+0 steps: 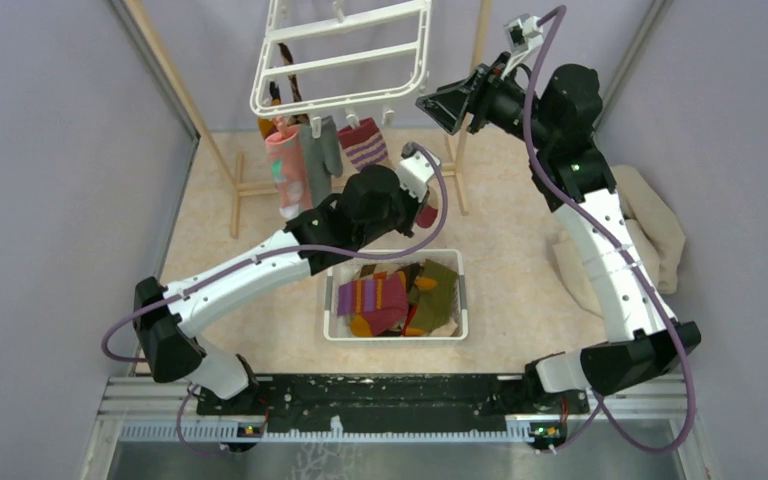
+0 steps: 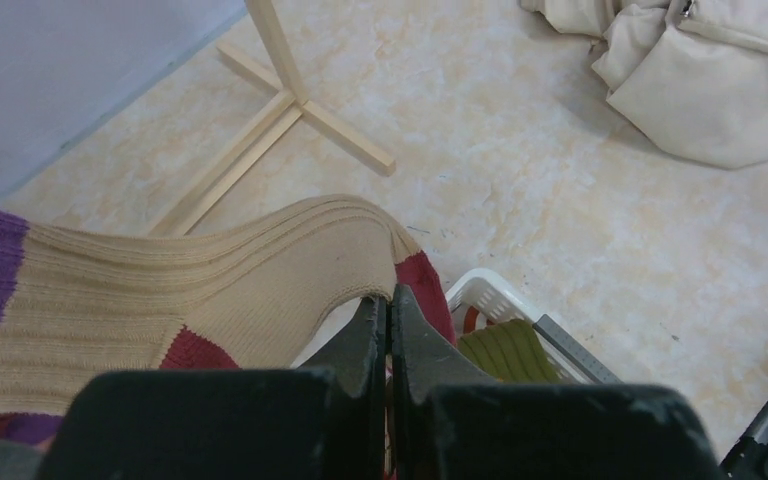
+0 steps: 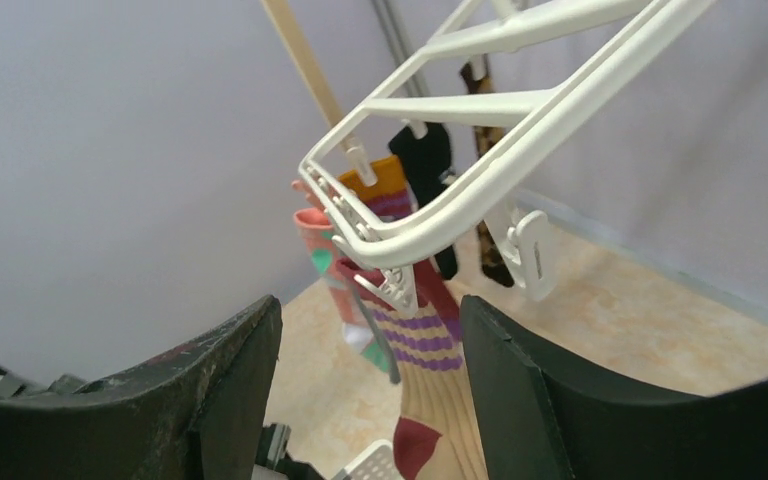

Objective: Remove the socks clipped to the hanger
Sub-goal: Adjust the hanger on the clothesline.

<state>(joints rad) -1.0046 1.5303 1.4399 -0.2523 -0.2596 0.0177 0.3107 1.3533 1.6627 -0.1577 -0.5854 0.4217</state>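
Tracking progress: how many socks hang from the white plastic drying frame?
6: pink-and-mint sock, grey sock, purple-striped sock along the near rim; orange-topped sock, black sock, brown patterned sock behind them. More may be hidden.

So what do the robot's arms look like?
Both the left arm and right arm have white tube parts joined by chunky black joints. A purple cable loops along each one. The left gripper and right gripper have black wedge-shaped fingers. A tiny green light glows on the left arm.
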